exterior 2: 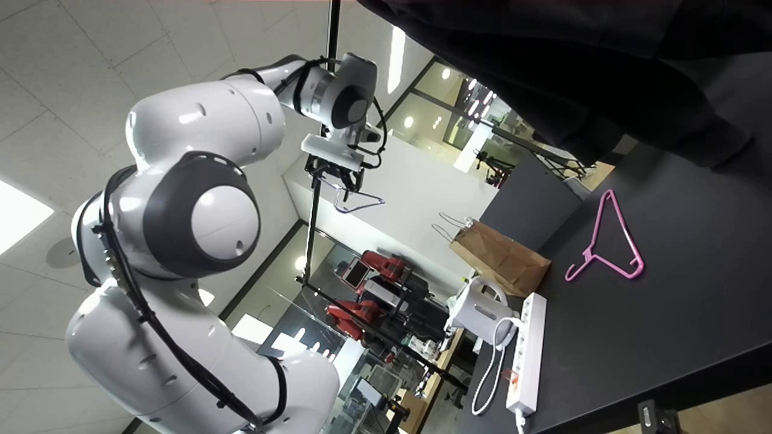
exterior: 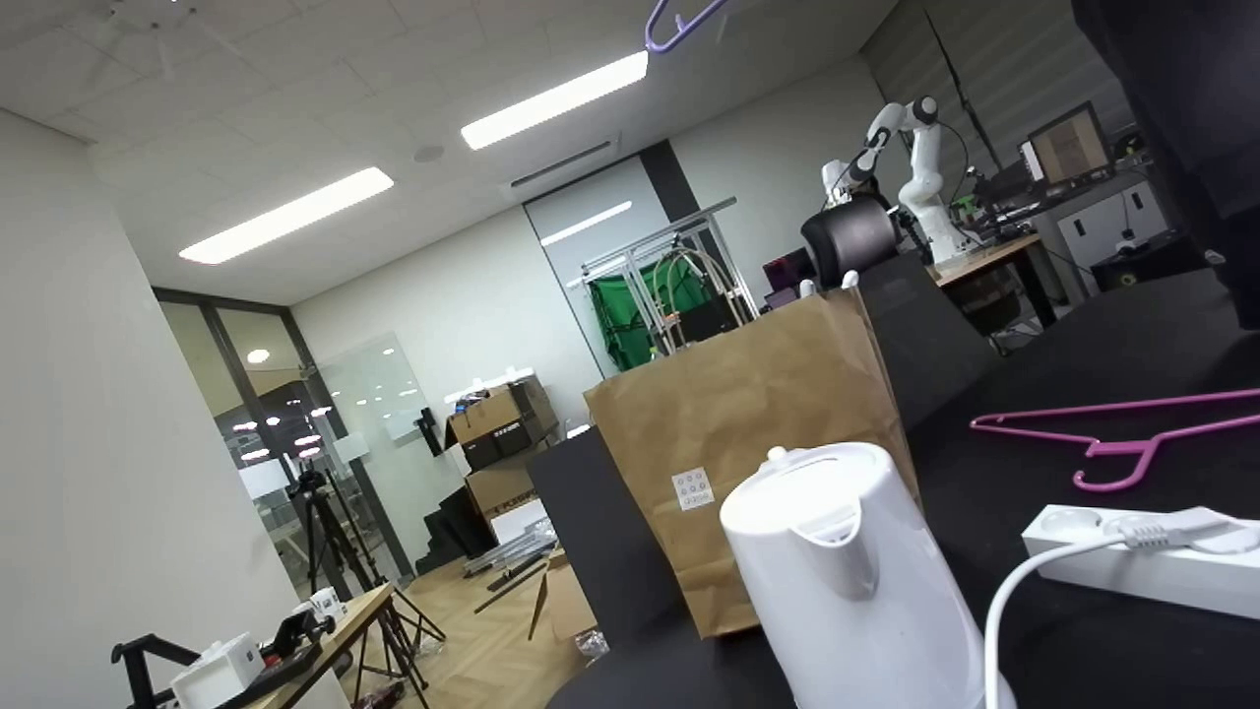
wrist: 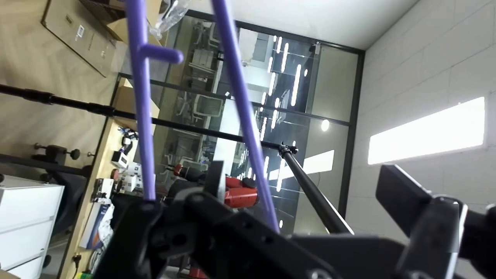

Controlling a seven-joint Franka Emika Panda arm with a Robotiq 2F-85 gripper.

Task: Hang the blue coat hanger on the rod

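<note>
While the pincer (wrist: 309,190) gapes wide along the bottom of the wrist view, the blue coat hanger (wrist: 241,97) runs down from the top, left of centre, and passes behind it.

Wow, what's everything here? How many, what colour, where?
table: one, black, foreground
blue coat hanger: one, violet, at pincer
rod: one, black, near pincer
pink hanger: one, magenta, tabletop
paper bag: one, brown, tabletop
kettle: one, white, tabletop
power strip: one, white, tabletop
cardboard boxes: several, brown, background
ceiling lights: several, white, overhead
red machinery: uncounted, red, background
clutter: uncounted, mixed, background
desk-mounted arm: one, white, background
likely person: one, dark-clothed, at table
robot arm: one, white and grey, foreground
pincer: one, black, open, arm's end
</note>
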